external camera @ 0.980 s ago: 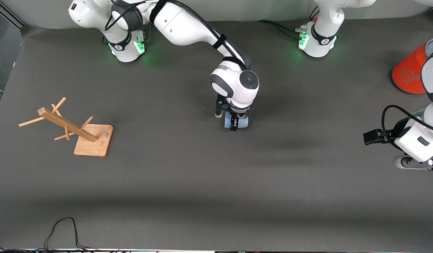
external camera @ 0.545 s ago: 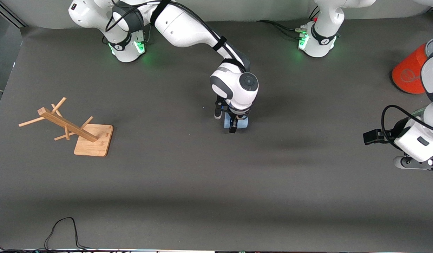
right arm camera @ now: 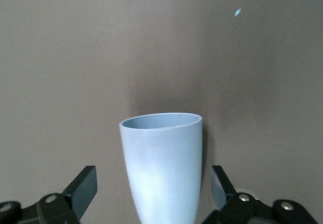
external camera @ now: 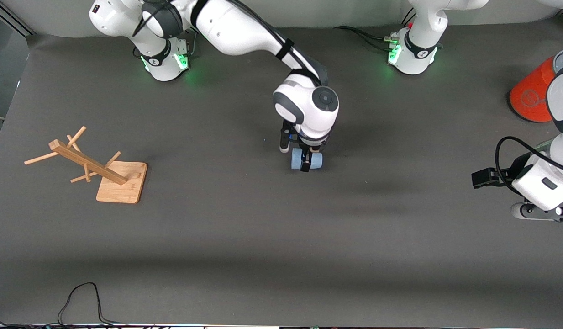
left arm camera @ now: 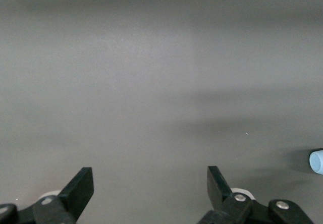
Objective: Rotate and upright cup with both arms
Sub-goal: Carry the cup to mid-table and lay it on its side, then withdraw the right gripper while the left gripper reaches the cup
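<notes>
The pale-blue cup (external camera: pixel 315 160) lies on its side on the dark mat (external camera: pixel 217 228), near the middle of the table. My right gripper (external camera: pixel 304 161) is down over it, open, with one finger on each side of the cup and a gap at both. In the right wrist view the cup (right arm camera: pixel 162 168) lies between the fingers (right arm camera: pixel 83 186), rim toward the top of the picture, and the gripper (right arm camera: pixel 151 177) is not closed on it. My left arm (external camera: pixel 544 183) waits at its end of the table. Its gripper (left arm camera: pixel 150 181) is open and empty, and the cup (left arm camera: pixel 317 162) shows far off.
An orange cylinder with a grey top (external camera: pixel 532 91) stands at the left arm's end of the table. A wooden peg rack on a square base (external camera: pixel 103 171) stands toward the right arm's end. A black cable (external camera: pixel 80 297) lies at the mat's edge nearest the front camera.
The right arm's wrist has shifted slightly and a little more of the cup shows under it. The cup stays lying in the same place. The left arm has not moved.
</notes>
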Tool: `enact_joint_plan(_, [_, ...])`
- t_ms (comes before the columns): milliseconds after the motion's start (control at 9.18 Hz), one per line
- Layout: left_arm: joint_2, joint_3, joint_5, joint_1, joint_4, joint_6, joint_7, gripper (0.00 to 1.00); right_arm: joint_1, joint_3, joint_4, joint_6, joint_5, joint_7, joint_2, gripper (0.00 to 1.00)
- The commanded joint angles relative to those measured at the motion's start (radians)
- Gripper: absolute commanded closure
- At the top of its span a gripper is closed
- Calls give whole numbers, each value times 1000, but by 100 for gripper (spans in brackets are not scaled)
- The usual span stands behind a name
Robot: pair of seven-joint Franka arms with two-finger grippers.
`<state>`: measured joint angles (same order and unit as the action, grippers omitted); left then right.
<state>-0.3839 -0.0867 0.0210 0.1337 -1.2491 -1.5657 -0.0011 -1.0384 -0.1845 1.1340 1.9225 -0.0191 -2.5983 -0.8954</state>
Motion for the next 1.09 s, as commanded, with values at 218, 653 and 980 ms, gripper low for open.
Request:
enact_joint_plan(218, [-6,-4,-6,7,17,19,12,0,93,-7,21,-236,1,324,197,0])
enact_joint_plan(653, [-4,25,-6,7,26,19,-3,0,366,-12,58,-451,4,1029,410,0])
enact_joint_plan(980, [-4,68,-6,9,37,15,-11,0,574,-3,232,-432,2,1457,599,0])
